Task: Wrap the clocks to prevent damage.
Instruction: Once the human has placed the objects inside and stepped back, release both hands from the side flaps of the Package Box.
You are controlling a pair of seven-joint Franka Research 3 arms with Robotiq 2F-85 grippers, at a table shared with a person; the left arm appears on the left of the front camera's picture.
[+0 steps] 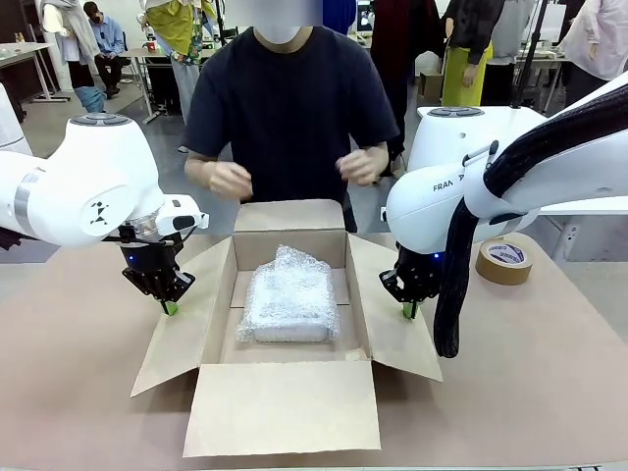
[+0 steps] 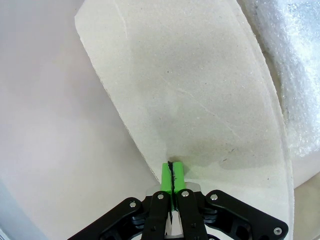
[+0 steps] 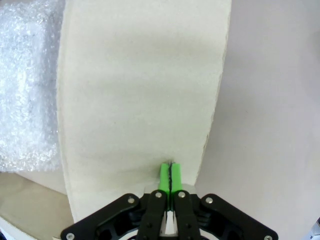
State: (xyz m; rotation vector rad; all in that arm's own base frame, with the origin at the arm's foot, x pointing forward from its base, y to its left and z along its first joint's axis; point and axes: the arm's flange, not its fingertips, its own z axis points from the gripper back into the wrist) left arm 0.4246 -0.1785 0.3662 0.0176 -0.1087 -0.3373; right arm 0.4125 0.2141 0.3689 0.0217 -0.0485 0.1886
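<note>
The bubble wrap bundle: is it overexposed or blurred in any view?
Front view: the bubble wrap bundle is bright, texture readable. Left wrist view: it washes out at the right edge; a soft shadow lies on the flap ahead of the left gripper. Right wrist view: soft and pale.

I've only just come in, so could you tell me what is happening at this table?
A bubble-wrapped bundle lies inside an open cardboard box. The left gripper and right gripper, both shut, sit low at the box's left flap and right flap. The person across the table holds both hands above the box, touching nothing. A roll of tape lies beside the right arm.
</note>
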